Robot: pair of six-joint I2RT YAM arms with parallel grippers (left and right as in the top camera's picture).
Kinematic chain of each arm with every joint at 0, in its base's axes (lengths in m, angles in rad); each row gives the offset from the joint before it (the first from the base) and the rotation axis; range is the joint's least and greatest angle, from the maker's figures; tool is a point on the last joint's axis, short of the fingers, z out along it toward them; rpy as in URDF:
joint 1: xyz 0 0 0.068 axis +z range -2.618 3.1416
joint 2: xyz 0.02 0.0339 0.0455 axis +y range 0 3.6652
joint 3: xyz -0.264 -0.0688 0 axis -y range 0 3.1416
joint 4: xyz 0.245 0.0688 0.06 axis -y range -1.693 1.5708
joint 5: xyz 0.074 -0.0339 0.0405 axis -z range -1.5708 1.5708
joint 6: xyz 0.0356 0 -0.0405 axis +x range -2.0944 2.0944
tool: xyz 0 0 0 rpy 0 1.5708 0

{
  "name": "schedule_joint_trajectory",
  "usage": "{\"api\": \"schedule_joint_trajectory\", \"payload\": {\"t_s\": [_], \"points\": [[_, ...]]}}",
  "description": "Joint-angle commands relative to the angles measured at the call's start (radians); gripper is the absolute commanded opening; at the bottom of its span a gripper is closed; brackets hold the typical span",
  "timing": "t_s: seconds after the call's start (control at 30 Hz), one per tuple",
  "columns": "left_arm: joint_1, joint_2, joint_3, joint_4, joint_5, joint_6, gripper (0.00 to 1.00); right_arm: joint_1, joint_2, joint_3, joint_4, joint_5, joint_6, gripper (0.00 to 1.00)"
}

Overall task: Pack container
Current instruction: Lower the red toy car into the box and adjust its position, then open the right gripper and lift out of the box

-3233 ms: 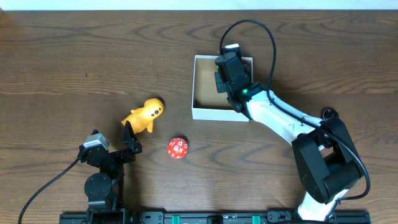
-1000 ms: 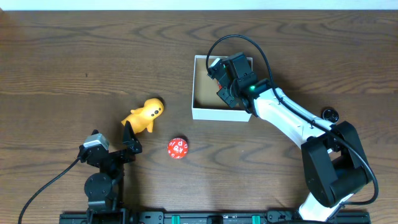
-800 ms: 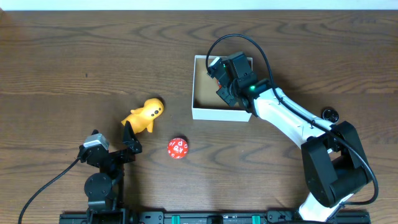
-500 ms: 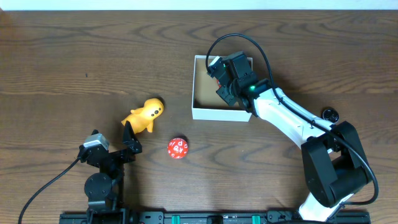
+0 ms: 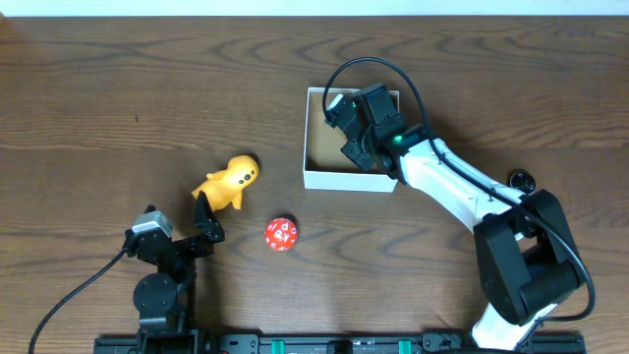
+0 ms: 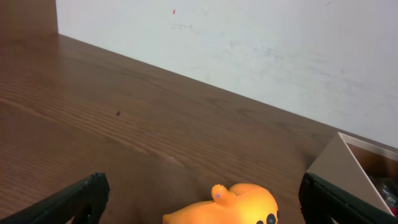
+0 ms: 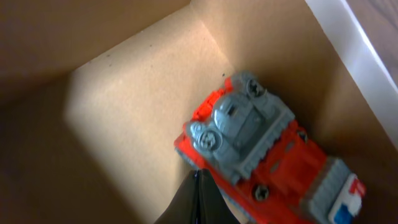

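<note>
**Pack container: first toy in, two toys outstanding**

The right gripper (image 7: 198, 190) is hanging inside the container (image 5: 339, 180) with its jaws clenched together and nothing between them. Its tip is pointing at the near edge of a red toy truck (image 7: 261, 152) with a grey top. Whether the tip is touching the truck cannot be told. The truck is lying on the tan floor against the container's white-rimmed wall, and the rest of the floor is showing bare.

The left gripper (image 6: 200, 186) is sitting well above the table (image 5: 98, 98), jaws fully released and empty. It is facing a yellow toy (image 5: 228, 182) that is lying just ahead, between the lines of its two fingers. A red ball-shaped toy (image 5: 281, 234) with white marks is resting nearby, well apart from the container.

Judged step: the truck is packed and the right arm is finishing at the box.

Next move, as judged:
1. Lift the right gripper straight up, clearing the walls without dragging the truck.
2. Advance the left gripper around the yellow toy, close on it, and carry it to the bare part of the floor.
</note>
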Motion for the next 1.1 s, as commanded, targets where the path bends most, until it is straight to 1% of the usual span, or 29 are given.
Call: {"api": "schedule_joint_trajectory", "payload": {"t_s": [0.0,0.43,1.07], "points": [[-0.002,-0.007,-0.021,-0.037,-0.008,0.016,0.98,-0.003,0.037,0.007,0.02,0.026,-0.016,0.01],[-0.002,-0.007,-0.021,-0.037,-0.008,0.016,0.98,-0.01,0.037,0.007,0.09,0.046,-0.015,0.01],[-0.002,-0.007,-0.021,-0.037,-0.008,0.016,0.98,-0.03,0.037,0.007,0.124,0.048,0.0,0.01]]}}
